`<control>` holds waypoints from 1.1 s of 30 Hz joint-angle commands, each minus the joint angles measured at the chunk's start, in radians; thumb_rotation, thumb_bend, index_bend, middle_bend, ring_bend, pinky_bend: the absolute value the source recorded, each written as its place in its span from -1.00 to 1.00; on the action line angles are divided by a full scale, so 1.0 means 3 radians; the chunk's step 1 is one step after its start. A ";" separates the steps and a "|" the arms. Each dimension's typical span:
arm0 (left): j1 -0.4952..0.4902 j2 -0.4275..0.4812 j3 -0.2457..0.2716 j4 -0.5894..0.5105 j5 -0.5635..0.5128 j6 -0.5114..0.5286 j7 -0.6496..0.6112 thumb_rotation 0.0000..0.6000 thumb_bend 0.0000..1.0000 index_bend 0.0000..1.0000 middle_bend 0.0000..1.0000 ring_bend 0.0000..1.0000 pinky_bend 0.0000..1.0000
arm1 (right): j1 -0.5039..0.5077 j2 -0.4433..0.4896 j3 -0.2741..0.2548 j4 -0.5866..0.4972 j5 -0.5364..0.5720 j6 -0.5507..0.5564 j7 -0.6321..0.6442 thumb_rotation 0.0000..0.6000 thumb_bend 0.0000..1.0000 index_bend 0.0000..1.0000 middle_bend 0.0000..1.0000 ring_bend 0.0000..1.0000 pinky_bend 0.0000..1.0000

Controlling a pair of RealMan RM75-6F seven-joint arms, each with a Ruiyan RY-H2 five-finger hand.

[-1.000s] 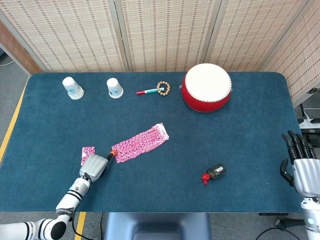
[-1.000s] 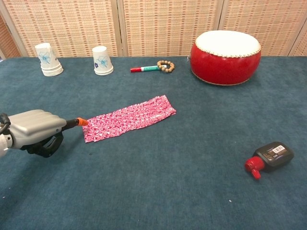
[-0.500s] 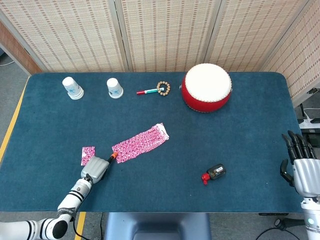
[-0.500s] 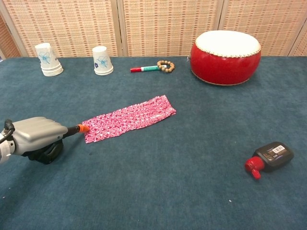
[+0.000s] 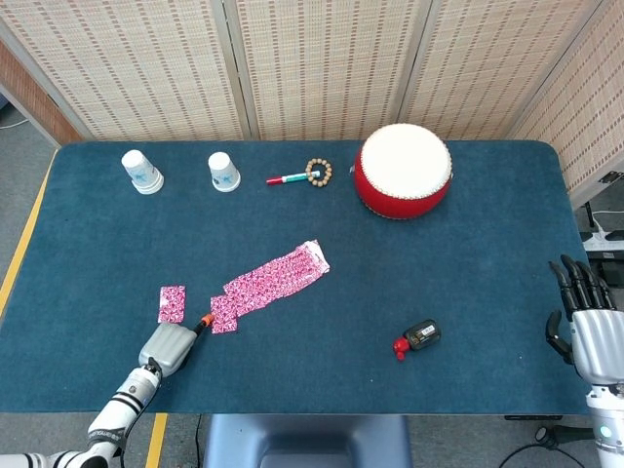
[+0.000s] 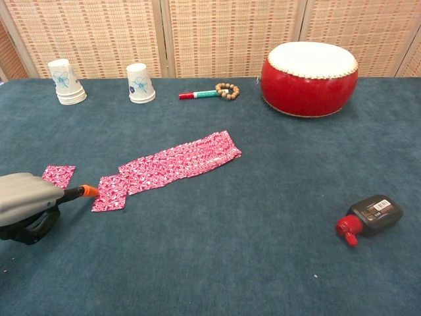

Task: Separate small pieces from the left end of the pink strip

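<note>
Surface [image 5: 468, 244]: dark teal cloth, set before woven rattan screen panels [image 5: 322, 58] that close off the far side of the room; grey floor and a yellow line visible at my left edge. On the far part: two white paper cups [image 6: 66, 81] [image 6: 140, 83] turned mouth down, the left one a stack; a red-and-teal marker [image 6: 200, 94] lying touching a wooden bead bracelet [image 6: 227, 90]; a red drum [image 6: 310, 77] with a pale skin. Near my right side: a small black bottle with a red cap [image 6: 368, 217], lying down. Centre: pink strip [image 6: 181, 159] of overlapping cards, patterned, flat, running diagonally from lower left to upper right. At its left end a single card lies just beside the strip, edges about touching; whether it is fully parted I cannot tell. A second card lies apart, further left. My left hand [image 6: 26, 205]: low over the near-left corner of the surface, fingers curled except the outstretched, orange-tipped index finger, whose tip points right and sits at the left edge of the nearer card. My right hand [image 5: 585, 322]: off the right edge of the surface, about level, fingers straight and spread, holding nothing.
</note>
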State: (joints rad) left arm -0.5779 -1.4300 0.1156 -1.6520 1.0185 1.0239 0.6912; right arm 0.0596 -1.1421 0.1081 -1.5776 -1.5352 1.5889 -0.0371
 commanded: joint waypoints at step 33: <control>0.0073 -0.0161 -0.0159 0.0117 -0.0085 -0.0061 0.0103 1.00 0.61 -1.00 0.43 0.38 0.22 | 0.0011 0.0004 0.0002 -0.0008 0.0028 -0.0037 -0.0006 1.00 0.49 -1.00 -1.00 -1.00 -0.75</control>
State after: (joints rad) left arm -0.5522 -1.4788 0.0694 -1.6164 1.0014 1.0099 0.7144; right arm 0.0630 -1.1409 0.1085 -1.5800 -1.5267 1.5779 -0.0390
